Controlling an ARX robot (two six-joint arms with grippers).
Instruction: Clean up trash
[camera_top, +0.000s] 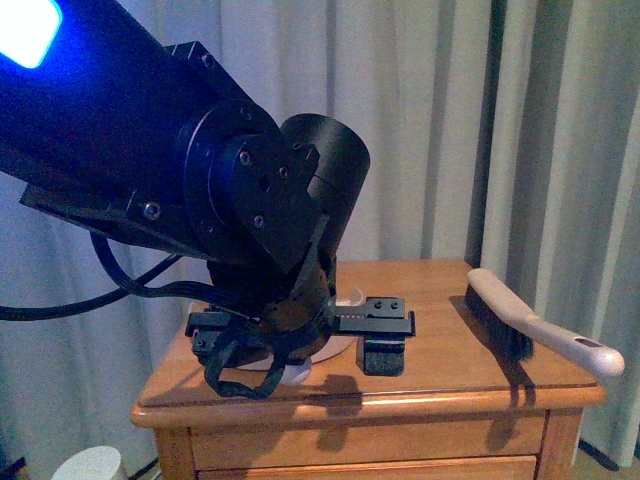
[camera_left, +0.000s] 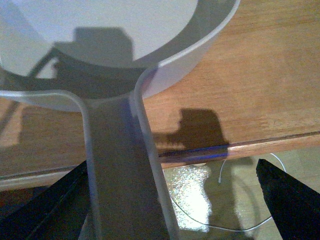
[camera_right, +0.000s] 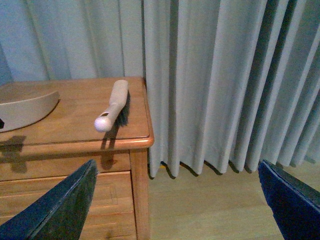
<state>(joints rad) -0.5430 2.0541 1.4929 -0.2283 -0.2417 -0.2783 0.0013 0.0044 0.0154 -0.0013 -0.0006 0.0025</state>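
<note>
Looming closest is the robot's black left arm, which blocks much of the front view. It reaches down to a wooden nightstand. Its left gripper hangs at the near edge of the top, jaws apart. They straddle the long handle of a pale beige dustpan without clamping it. One finger is right against the handle's side and the other stands clear. The handle sticks out past the table edge, over a floor where a thin white cable lies.

A hand brush with a beige grip rests on the right part of the top, well apart from the dustpan. Grey curtains hang behind.

The right gripper is off to the side over the wooden floor, jaws wide apart and holding nothing.

I cannot make out the trash; the arm hides that part of the top.
</note>
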